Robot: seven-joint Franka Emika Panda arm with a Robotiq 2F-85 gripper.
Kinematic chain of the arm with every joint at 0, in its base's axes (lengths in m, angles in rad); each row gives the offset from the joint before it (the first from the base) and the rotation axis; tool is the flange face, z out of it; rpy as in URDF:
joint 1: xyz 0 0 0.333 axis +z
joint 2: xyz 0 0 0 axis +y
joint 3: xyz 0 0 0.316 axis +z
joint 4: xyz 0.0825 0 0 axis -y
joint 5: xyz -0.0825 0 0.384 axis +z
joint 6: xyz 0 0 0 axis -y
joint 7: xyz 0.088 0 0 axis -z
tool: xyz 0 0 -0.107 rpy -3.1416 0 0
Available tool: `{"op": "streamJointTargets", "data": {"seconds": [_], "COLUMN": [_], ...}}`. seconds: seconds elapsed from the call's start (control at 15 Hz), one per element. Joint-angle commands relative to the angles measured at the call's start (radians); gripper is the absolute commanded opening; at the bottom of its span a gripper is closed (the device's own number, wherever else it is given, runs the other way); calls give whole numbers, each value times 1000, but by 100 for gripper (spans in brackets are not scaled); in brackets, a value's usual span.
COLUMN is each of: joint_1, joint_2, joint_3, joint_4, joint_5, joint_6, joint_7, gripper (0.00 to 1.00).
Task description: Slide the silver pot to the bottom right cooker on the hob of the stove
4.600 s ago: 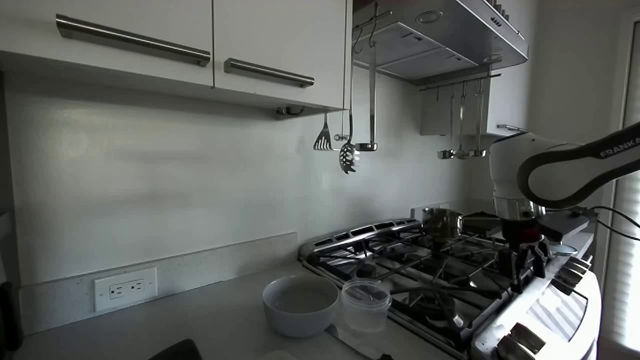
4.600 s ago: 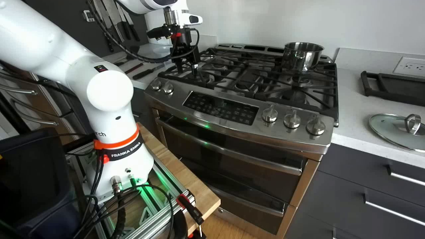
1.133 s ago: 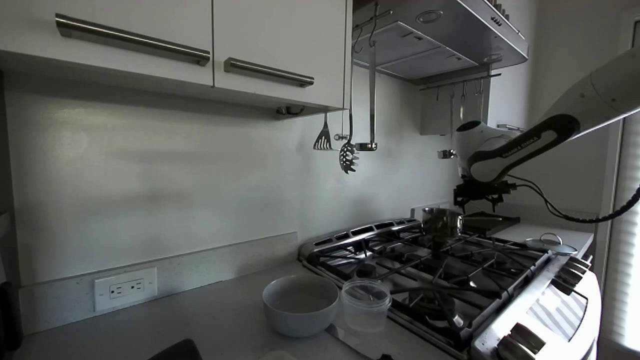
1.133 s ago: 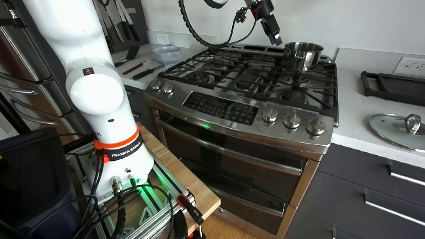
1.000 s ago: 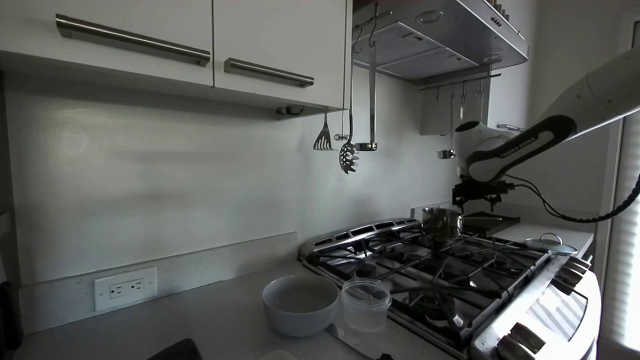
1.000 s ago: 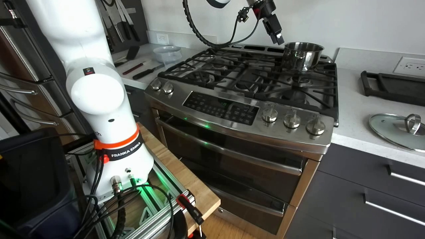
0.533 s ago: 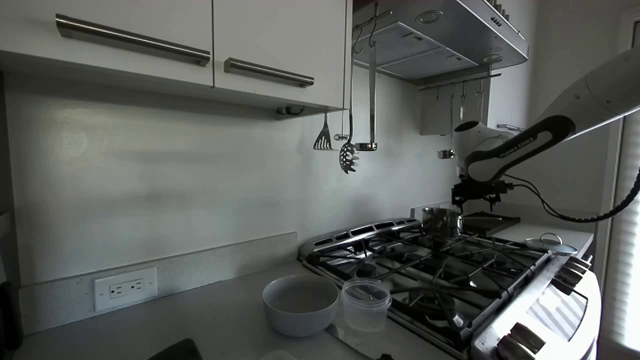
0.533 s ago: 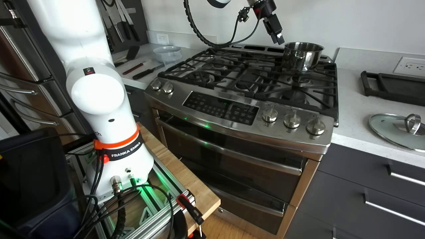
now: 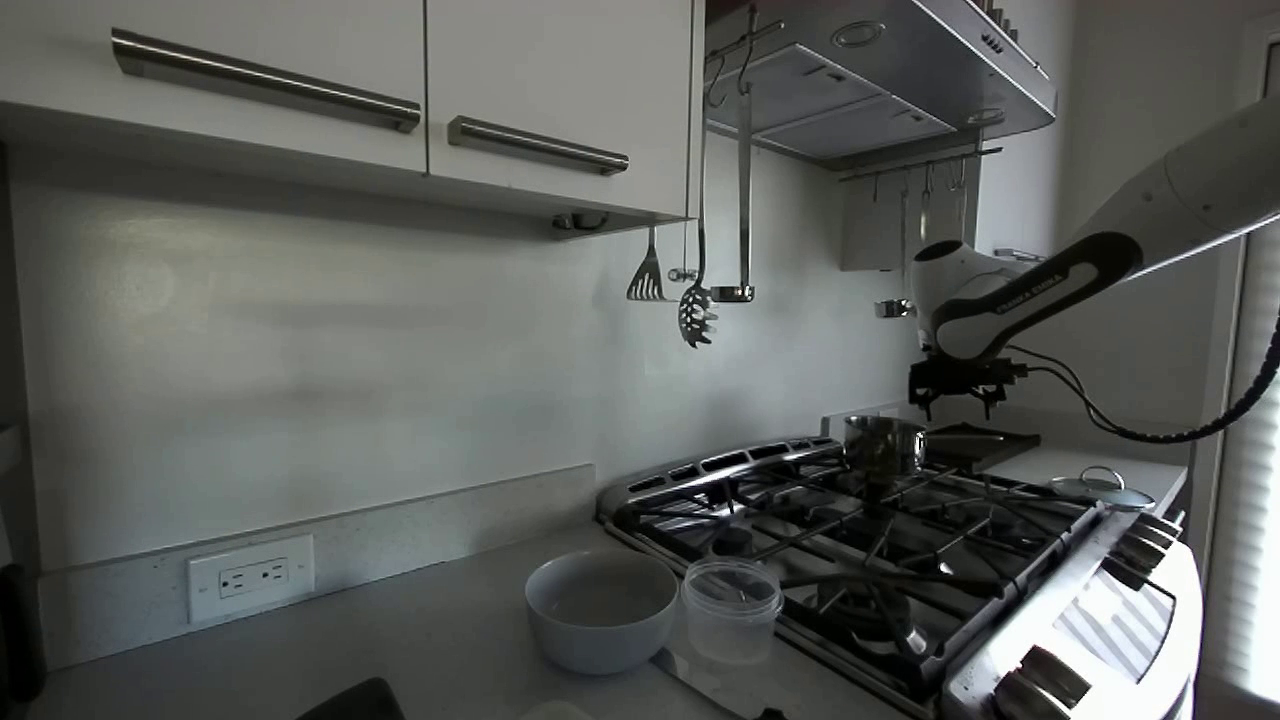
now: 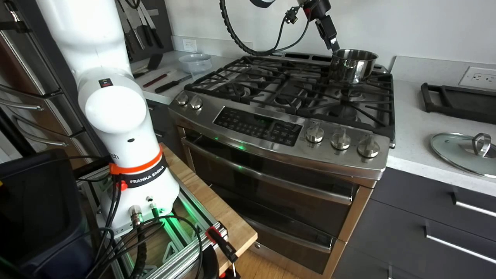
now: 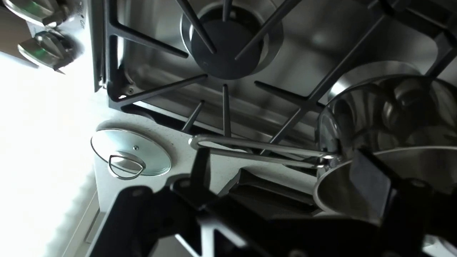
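Silver pot (image 10: 353, 69) on the hob of the stove (image 10: 248, 101), before the slide. The pot stands upright on the grate (image 11: 153, 43) at the rear right, near the back wall (image 10: 387, 27); the bottom right cooker (image 10: 344, 111) lies directly in front of it, toward the control knobs (image 10: 341, 138). The gripper (image 9: 958, 410) hangs near the pot's rim with its fingers spread well apart and nothing held between them. In an exterior view a fingertip (image 10: 334, 44) meets the outline of the rim; whether it touches the metal cannot be told. In the wrist view the loop handle (image 11: 250, 143) runs across the space between the fingers, while one finger pad (image 11: 369, 178) covers part of the pot's mouth.

Progress: the approach appears close to complete; neither grip nor slide is made. As judged from the task, what remains is to engage the pot by its wall or handle, draw it forward along the bars, stop it over that cooker, and withdraw. The handle projects to one side, so an off-centre push may turn the pot as well as shift it. A glass lid (image 10: 455, 149) rests on the worktop (image 10: 416, 143) to the right of the hob.
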Motion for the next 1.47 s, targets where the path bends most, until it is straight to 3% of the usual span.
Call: {"op": "streamJointTargets", "data": {"seconds": [0.0, 0.53, 1.2, 1.4], "joint_1": [24, 40, 49, 56], "joint_2": [76, 204, 339, 370], "joint_3": [-43, -74, -93, -106], "joint_4": [95, 251, 393, 417], "joint_5": [57, 294, 517, 538], "joint_6": [-17, 11, -18, -10], "joint_7": [-17, -115, -109, -91], "gripper": [100, 100, 100, 100]}}
